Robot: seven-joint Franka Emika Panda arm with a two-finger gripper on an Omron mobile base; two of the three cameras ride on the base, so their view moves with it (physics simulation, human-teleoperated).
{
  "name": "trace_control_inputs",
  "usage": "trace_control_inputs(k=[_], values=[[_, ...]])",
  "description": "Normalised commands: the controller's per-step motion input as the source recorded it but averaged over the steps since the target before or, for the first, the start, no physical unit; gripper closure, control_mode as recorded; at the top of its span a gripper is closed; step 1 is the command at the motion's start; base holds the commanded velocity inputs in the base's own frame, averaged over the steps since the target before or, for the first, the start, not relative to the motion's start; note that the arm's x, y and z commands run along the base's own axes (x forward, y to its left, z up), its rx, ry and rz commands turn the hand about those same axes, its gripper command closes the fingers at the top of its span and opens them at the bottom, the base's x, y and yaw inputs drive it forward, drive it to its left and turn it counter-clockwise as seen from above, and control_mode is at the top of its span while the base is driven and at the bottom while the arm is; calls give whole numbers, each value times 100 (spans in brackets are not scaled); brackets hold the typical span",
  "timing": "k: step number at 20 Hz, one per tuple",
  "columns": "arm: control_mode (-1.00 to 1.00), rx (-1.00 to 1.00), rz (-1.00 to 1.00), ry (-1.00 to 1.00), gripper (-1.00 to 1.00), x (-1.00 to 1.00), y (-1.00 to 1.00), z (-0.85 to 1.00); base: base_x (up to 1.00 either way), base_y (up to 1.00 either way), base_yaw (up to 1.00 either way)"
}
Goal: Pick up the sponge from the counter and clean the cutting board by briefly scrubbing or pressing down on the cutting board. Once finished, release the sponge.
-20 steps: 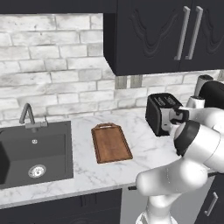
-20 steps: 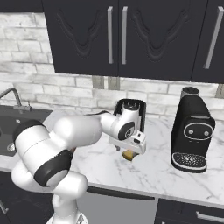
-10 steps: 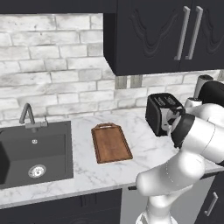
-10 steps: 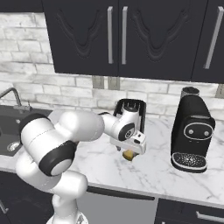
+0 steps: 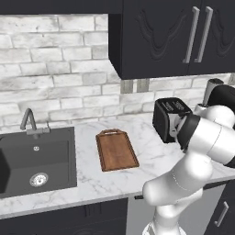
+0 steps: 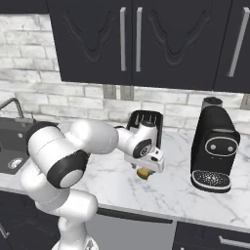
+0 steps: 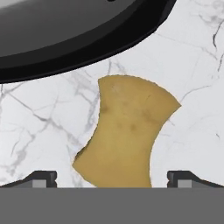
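sponge (image 7: 127,131): mustard, curved block | counter (image 7: 192,65): veined white marble

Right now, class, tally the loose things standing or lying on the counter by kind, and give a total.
Sponge: 1
Cutting board: 1
Toaster: 1
Coffee machine: 1
Total: 4
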Motion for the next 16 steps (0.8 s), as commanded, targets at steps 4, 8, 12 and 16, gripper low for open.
trace_control_inputs(k=[4, 8, 12, 16], values=[[-100, 2, 0, -1, -100, 0, -5, -11, 0, 0, 0], [-100, 1, 0, 0, -100, 0, -2, -12, 0, 0, 0], [-100, 0, 0, 0, -100, 0, 0, -15, 0, 0, 0], [-100, 0, 0, 0, 100, 1, 0, -11, 0, 0, 0]])
